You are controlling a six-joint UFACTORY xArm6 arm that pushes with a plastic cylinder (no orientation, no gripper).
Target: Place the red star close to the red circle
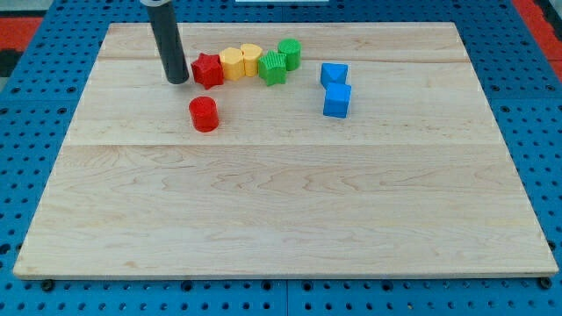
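The red star (208, 69) lies near the view's top left on the wooden board (281, 202). The red circle (204, 114) stands just below it, a small gap apart. My tip (177, 80) is down on the board right at the star's left side, touching or nearly touching it. The star's right side is against a yellow block (232, 62).
A second yellow block (251, 59) and two green blocks (273, 68) (290, 53) continue the row to the star's right. Two blue blocks (334, 75) (337, 100) sit further to the right. Blue pegboard (35, 96) surrounds the board.
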